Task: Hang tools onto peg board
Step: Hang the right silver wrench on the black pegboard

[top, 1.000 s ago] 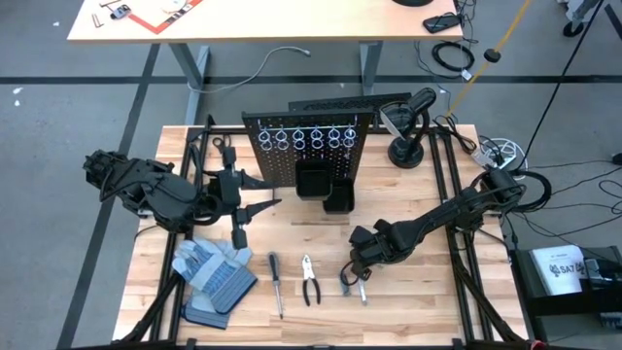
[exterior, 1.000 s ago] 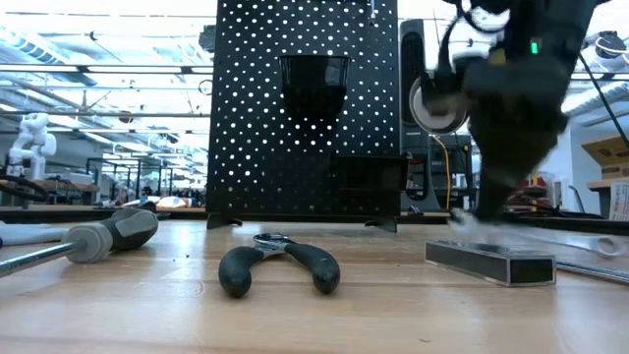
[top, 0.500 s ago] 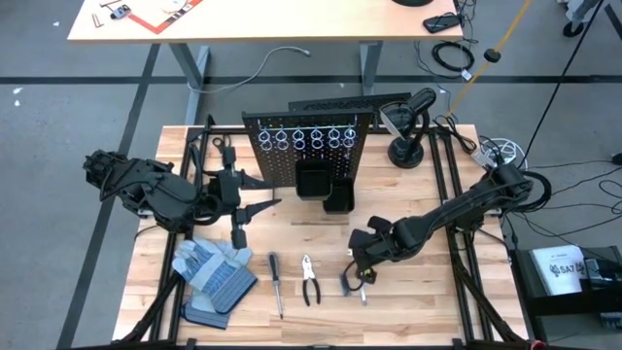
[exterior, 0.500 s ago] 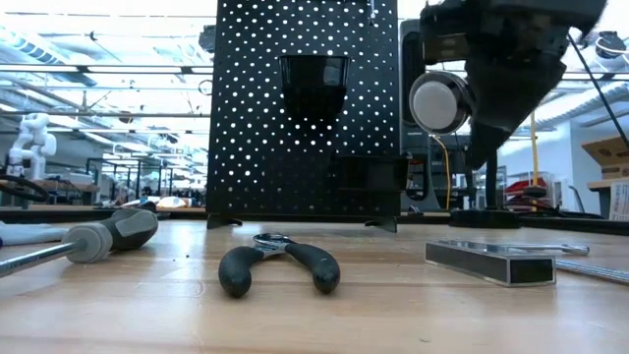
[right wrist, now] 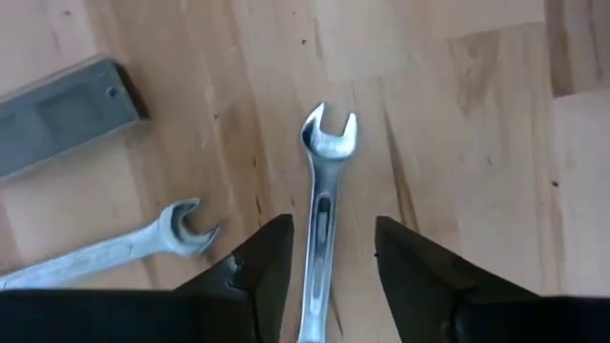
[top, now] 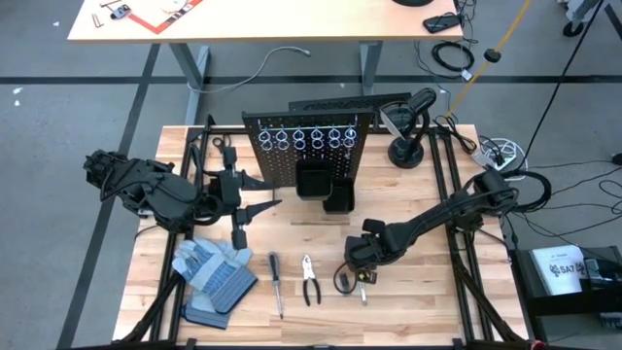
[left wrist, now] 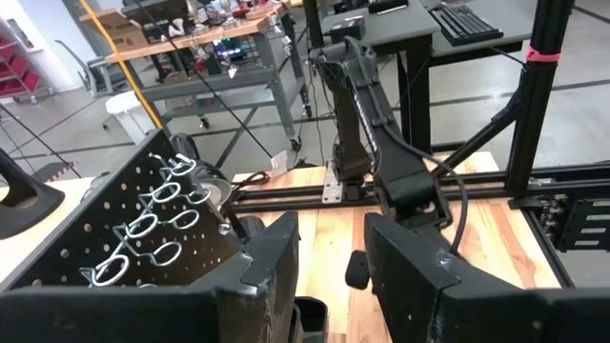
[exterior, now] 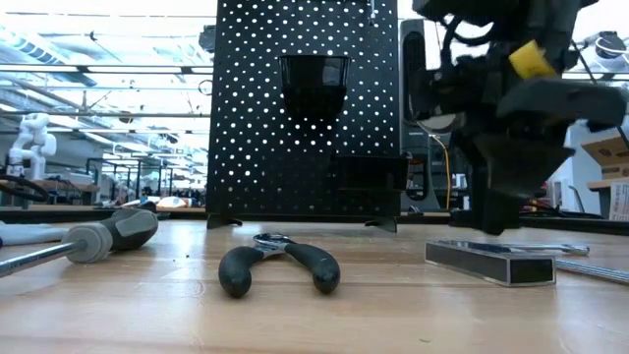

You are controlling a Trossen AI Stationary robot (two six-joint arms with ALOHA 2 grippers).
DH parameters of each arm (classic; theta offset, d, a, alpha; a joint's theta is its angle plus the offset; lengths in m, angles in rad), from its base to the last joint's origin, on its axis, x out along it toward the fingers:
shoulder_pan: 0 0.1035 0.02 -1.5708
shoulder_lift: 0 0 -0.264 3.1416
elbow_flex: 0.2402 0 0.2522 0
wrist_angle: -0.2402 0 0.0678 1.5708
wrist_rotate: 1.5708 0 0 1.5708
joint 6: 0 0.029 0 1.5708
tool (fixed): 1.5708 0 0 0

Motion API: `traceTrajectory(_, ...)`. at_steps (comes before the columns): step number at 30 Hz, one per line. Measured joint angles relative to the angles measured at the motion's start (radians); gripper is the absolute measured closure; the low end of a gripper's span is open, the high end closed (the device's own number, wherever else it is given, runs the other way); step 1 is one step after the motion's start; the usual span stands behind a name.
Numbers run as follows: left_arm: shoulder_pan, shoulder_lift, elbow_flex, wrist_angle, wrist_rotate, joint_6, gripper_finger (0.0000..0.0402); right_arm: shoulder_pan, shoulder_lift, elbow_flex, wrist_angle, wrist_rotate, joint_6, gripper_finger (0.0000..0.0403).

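Your right pincer (right wrist: 324, 262) hung low over the front of the worktop (top: 418, 311), its two fingers (right wrist: 262, 262) spread apart with a silver wrench (right wrist: 322, 205) lying flat on the wood between them; nothing was gripped. A second wrench (right wrist: 114, 246) lay just beside the first, angled away, and the short grey metal piece (right wrist: 57, 114) rested near both. In the high view you could see that pincer (top: 354, 273) poised above those small tools, to the right of the pliers (top: 310, 280) and the screwdriver (top: 276, 284), which lay side by side on the boards. In the low view the pliers (exterior: 278, 265) sat on the wood with handles toward the camera, the grey piece (exterior: 489, 263) lay flat under the right arm, and the screwdriver's handle (exterior: 113, 234) showed at the left side.

The peg board (top: 309, 146) stood upright at the back of the worktop, its silver ring holders (top: 306, 139) in a row and two black bins (top: 325, 188) hanging below them.

Your left pincer (top: 255, 192) waited beside the board's left edge, fingers (left wrist: 272, 272) parted and holding nothing. The work gloves (top: 214, 274) lay near the front left corner.
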Motion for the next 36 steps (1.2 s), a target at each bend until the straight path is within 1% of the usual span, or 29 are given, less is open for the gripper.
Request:
traceTrajectory(5, 0.0, 0.0, 0.0, 0.001, 0.0, 0.0, 0.0269, -0.02, 0.038, 0.0, 0.027, -0.024, -0.032, 0.0266)
traceTrajectory(11, 0.0, 0.0, 0.0, 0.001, 0.0, -0.001, 0.0269, -0.057, 0.072, 0.006, 0.034, -0.073, -0.039, 0.0291)
traceTrajectory(14, 0.0, 0.0, 0.0, 0.006, 0.0, -0.001, 0.0269, -0.07, 0.092, 0.006, 0.036, -0.098, -0.038, 0.0315)
traceTrajectory(17, 0.0, 0.0, 0.0, 0.007, 0.0, -0.001, 0.0269, -0.083, 0.109, 0.008, 0.04, -0.147, -0.038, 0.035)
traceTrajectory(19, 0.0, 0.0, 0.0, 0.008, 0.0, -0.001, 0.0269, -0.085, 0.114, 0.009, 0.043, -0.155, -0.038, 0.0376)
traceTrajectory(21, 0.0, 0.0, 0.0, 0.007, 0.0, 0.0, 0.0269, -0.085, 0.114, 0.009, 0.045, -0.157, -0.038, 0.0393)
traceTrajectory(28, 0.0, 0.0, 0.0, 0.007, 0.0, 0.0, 0.0269, -0.089, 0.107, 0.008, 0.047, -0.169, -0.033, 0.0401)
traceTrajectory(36, 0.0, 0.0, 0.0, 0.009, 0.0, -0.001, 0.0269, -0.089, 0.085, 0.061, 0.021, -0.164, -0.049, 0.0402)
